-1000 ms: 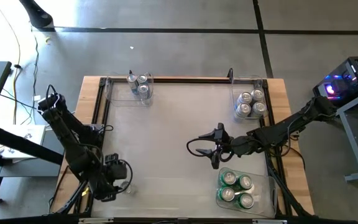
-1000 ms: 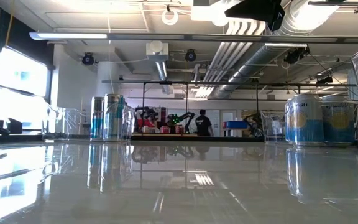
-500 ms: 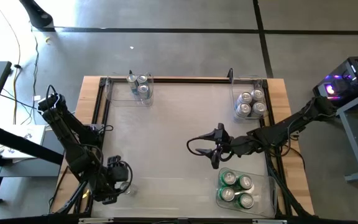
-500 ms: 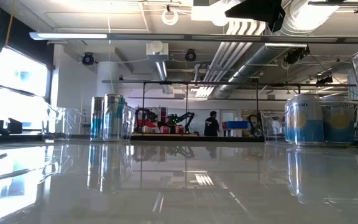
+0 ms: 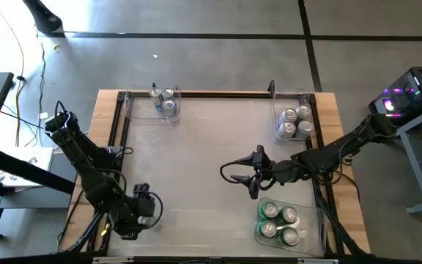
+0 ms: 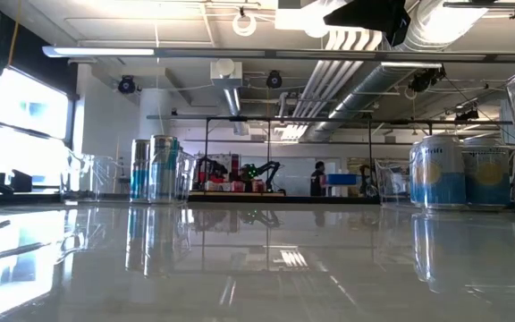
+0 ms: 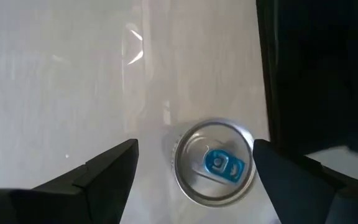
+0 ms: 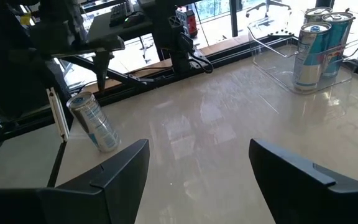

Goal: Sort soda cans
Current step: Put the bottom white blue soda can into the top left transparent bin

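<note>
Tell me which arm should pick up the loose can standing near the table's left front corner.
Left. Its pincer hangs open directly above the loose can, fingers still above its top. The right pincer is open too, but sits across the table, beside the bin of green cans.

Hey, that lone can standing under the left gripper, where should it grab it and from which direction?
Come straight down from above and close on the round body just below the rim. The can stands upright, top facing the open left gripper, whose fingers are still above it.
</note>
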